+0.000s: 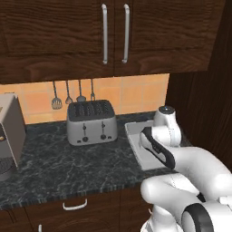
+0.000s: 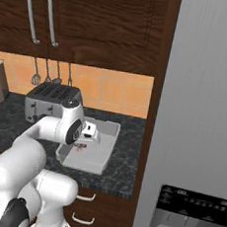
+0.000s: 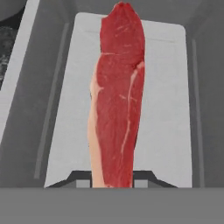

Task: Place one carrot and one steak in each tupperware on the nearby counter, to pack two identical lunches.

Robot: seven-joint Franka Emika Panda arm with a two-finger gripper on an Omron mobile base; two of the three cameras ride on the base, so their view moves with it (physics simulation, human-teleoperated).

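Steak (image 3: 117, 100) clamped in the nearly closed gripper (image 3: 112, 178) hangs over a bare-floored tupperware (image 3: 168, 131), unreleased; no carrot seen, most packing remains.

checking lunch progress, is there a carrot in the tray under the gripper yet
No, in the hand view the tupperware floor is bare around the steak.

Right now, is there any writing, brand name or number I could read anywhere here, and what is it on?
None can be read.
Fridge panel: faint pale marks on its dark display, too small and blurred to read.
Toaster: knobs and levers on its front, no lettering visible.
Steak and tupperware: unmarked.
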